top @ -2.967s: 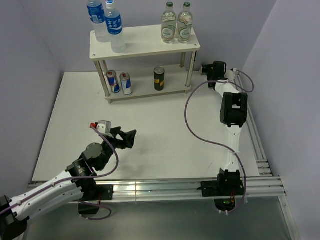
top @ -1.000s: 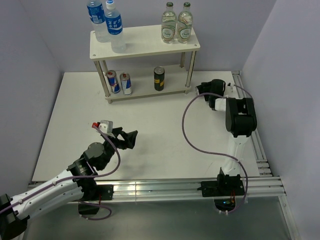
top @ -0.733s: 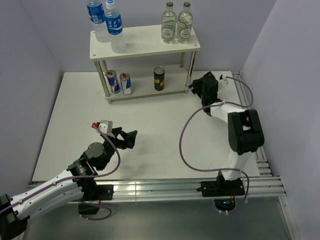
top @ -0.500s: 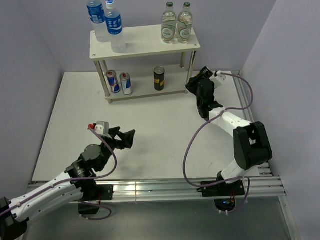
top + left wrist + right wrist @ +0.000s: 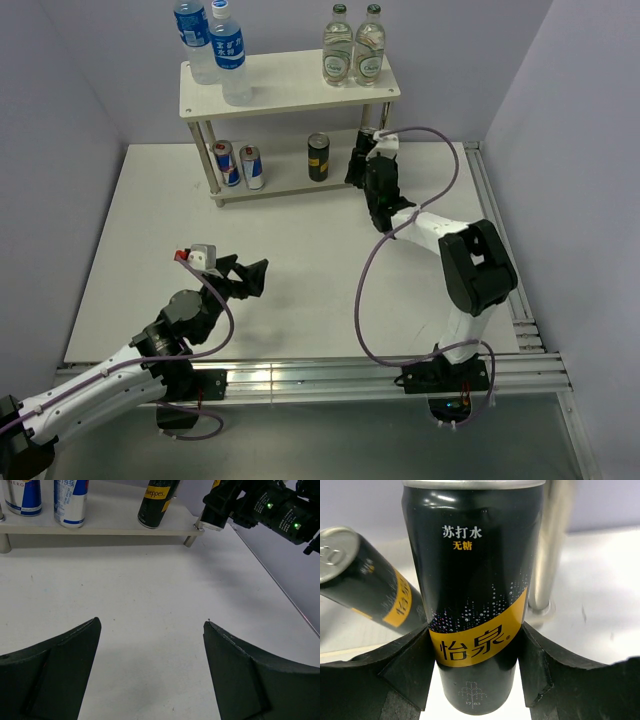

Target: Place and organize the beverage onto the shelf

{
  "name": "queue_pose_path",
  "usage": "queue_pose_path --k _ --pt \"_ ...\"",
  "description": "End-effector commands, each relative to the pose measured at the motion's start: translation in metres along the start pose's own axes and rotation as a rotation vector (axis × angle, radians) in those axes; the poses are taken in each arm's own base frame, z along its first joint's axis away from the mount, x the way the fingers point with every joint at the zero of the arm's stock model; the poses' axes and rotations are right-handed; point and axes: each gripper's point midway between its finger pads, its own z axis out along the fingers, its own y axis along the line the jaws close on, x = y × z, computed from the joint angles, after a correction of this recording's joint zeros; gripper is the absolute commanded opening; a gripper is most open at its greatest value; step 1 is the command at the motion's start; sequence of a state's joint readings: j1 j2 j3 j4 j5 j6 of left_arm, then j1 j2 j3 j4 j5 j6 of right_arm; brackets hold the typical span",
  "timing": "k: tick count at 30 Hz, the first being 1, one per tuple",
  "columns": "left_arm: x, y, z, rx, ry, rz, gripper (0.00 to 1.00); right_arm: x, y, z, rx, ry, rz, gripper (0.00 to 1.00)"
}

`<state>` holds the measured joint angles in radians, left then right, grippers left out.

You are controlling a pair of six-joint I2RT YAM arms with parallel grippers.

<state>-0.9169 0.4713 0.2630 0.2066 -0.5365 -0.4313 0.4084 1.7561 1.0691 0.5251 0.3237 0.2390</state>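
I find the shelf (image 5: 290,95) top board carrying two water bottles (image 5: 228,60) and two green-capped bottles (image 5: 354,45). On the lower board stand two blue-and-silver cans (image 5: 240,165) and one dark can (image 5: 318,157). My right gripper (image 5: 365,165) clamps a second dark can (image 5: 475,580) beside a leg (image 5: 551,545). My left gripper (image 5: 151,624) gapes wide, empty.

Count: 8 drinks, 4 kinds, 2 of each.
- 2 blue-label water bottles (image 5: 228,60), left end of the top board of the shelf (image 5: 300,95).
- 2 green-capped bottles (image 5: 338,50), right end of the same board.
- 2 blue-and-silver cans (image 5: 250,167), left end of the lower board.
- 2 dark yellow-band cans (image 5: 475,605), both in the right wrist view, one just left of the other. Top view shows only one plainly, mid lower board.
- 1 shelf, 2 boards.
- 2 arms (image 5: 470,260).
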Motion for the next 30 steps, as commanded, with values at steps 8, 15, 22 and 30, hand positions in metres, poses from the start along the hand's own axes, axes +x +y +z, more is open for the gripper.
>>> queue_pose_path --k 8,15,22,30 --pt "-0.007 -0.002 0.003 -0.003 -0.033 -0.008 0.89 -0.089 0.060 0.034 -0.085 -0.295 -0.168 0.00" --pt "-0.005 -0.002 0.004 -0.007 -0.027 -0.003 0.89 -0.073 0.062 0.058 -0.059 -0.291 -0.193 0.00" --pt "-0.002 -0.001 0.005 -0.008 -0.019 0.001 0.89 -0.052 0.058 0.084 -0.018 -0.302 -0.242 0.00" --pt "0.001 -0.002 0.007 -0.009 -0.006 0.015 0.89 -0.049 0.047 0.107 0.020 -0.326 -0.222 0.00"
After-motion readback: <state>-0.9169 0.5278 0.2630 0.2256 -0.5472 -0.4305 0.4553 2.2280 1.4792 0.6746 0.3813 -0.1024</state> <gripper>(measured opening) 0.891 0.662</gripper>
